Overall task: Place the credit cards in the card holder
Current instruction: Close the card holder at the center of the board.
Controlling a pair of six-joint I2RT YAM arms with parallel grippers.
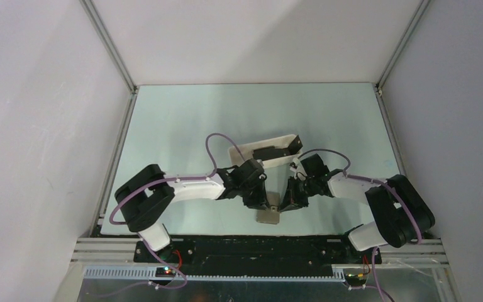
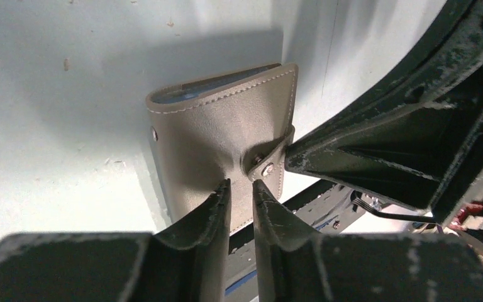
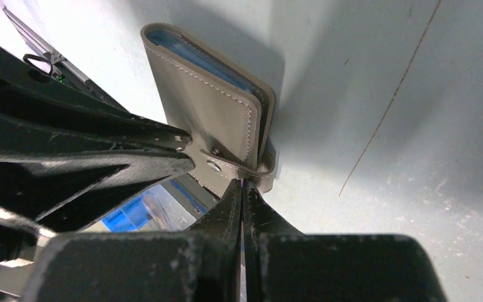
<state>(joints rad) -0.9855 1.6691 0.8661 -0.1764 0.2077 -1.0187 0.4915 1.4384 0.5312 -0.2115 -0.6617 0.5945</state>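
In my left wrist view, I am holding my left gripper (image 2: 242, 187) with its jaws slightly parted and gripping nothing. Its fingertips are resting on the grey-brown face of the card holder (image 2: 217, 123), just beside the closing tab (image 2: 269, 162). The card holder is lying folded on the pale table (image 2: 69, 157), with a strip of light blue showing along its far edge. My right gripper (image 2: 294, 154) is reaching in from the right and touching the tab. In my right wrist view, I am pressing that gripper's jaws fully together with the tips right against the tab's strap, and I cannot tell whether the strap is pinched between them. From the top, both grippers are meeting over the card holder, which is sitting near the table's front edge between my two arms. Bulky black objects (image 1: 269, 151) are lying in the white tray (image 1: 242, 154) farther back, well apart from the card holder.
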